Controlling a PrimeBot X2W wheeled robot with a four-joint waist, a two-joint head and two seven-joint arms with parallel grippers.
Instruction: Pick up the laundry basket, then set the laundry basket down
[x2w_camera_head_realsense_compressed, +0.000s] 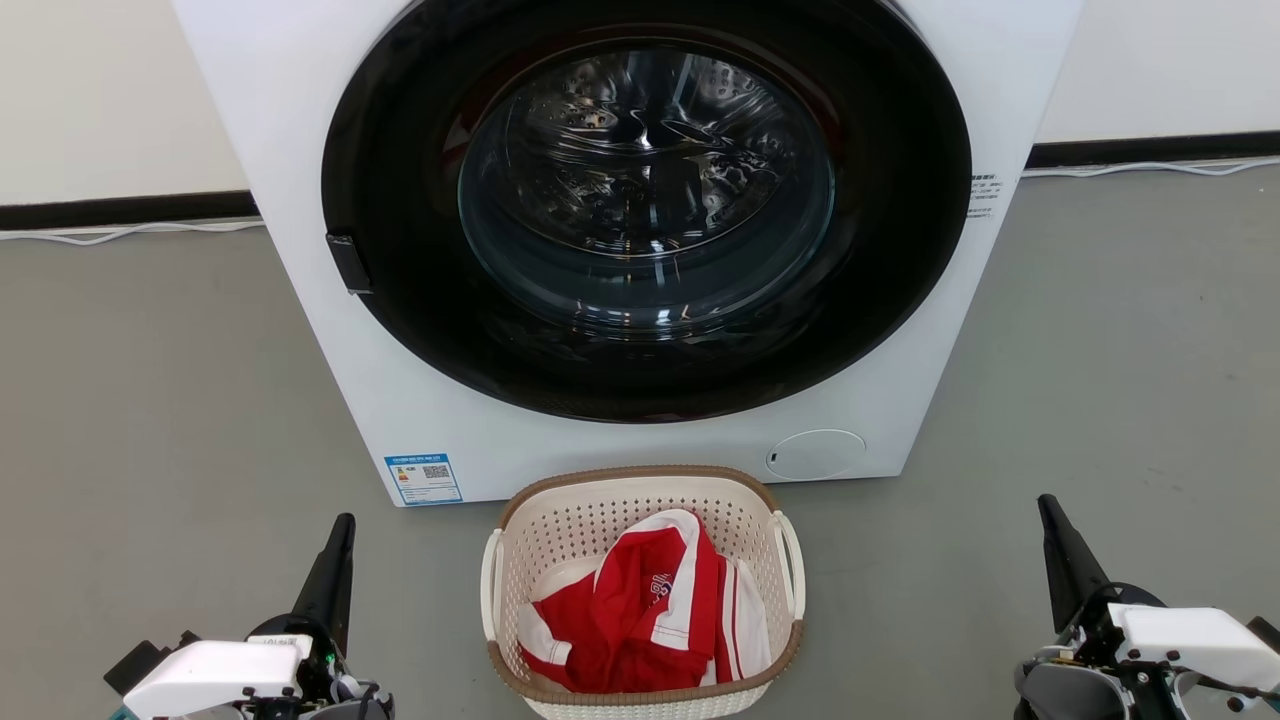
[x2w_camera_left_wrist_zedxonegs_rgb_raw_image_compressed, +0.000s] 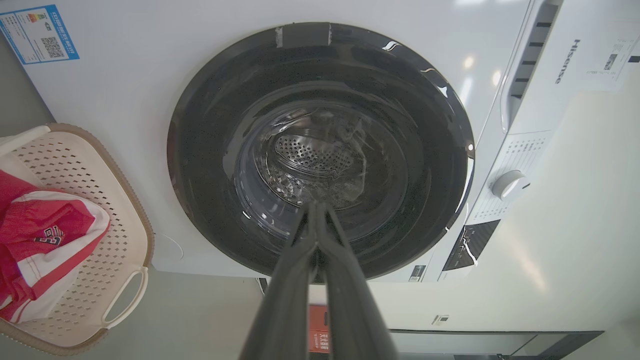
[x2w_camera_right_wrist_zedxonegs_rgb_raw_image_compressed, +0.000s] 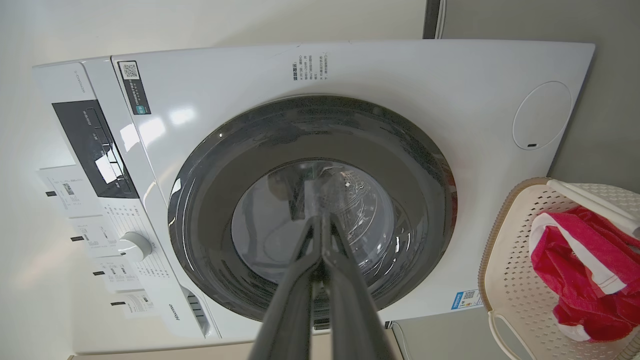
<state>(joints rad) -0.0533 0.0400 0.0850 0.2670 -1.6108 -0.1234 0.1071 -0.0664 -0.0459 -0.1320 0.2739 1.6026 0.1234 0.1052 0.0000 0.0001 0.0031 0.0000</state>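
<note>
From my head, the floor (x2w_camera_head_realsense_compressed: 150, 400) was plain grey and smooth, and it ran back to a cream wall (x2w_camera_head_realsense_compressed: 100, 90) with a black skirting strip (x2w_camera_head_realsense_compressed: 120, 210) and a thin white cable (x2w_camera_head_realsense_compressed: 130, 232) along its foot. A big white front-loading washing machine (x2w_camera_head_realsense_compressed: 300, 120) stood on that floor, its round black-ringed glass door (x2w_camera_head_realsense_compressed: 400, 330) shut. The small cream-white perforated plastic laundry basket (x2w_camera_head_realsense_compressed: 600, 520), rounded-rectangular with a brown woven-look rim and white loop handles, sat on the floor just in front of the machine, between my two arms. A crumpled red and white garment (x2w_camera_head_realsense_compressed: 640, 610) lay inside it. My left jaws showed at the lower left and my right jaws at the lower right, each well apart from the basket, dark fingers (x2w_camera_head_realsense_compressed: 330, 580) pointing up.

From my left wrist, my left jaws were pressed together at the tips with nothing between them, and their fingers (x2w_camera_left_wrist_zedxonegs_rgb_raw_image_compressed: 295, 280) pointed at the door (x2w_camera_left_wrist_zedxonegs_rgb_raw_image_compressed: 210, 150). The laundry basket (x2w_camera_left_wrist_zedxonegs_rgb_raw_image_compressed: 115, 235) lay off at that view's left edge, resting on the grey floor (x2w_camera_left_wrist_zedxonegs_rgb_raw_image_compressed: 200, 320) against the machine's front.

From my right wrist, my right jaws were likewise closed tip to tip on nothing, and their fingers (x2w_camera_right_wrist_zedxonegs_rgb_raw_image_compressed: 295, 300) were aimed at the door (x2w_camera_right_wrist_zedxonegs_rgb_raw_image_compressed: 210, 200). The laundry basket (x2w_camera_right_wrist_zedxonegs_rgb_raw_image_compressed: 505, 270) sat at that view's right edge, with grey floor (x2w_camera_right_wrist_zedxonegs_rgb_raw_image_compressed: 610, 100) beside it.
</note>
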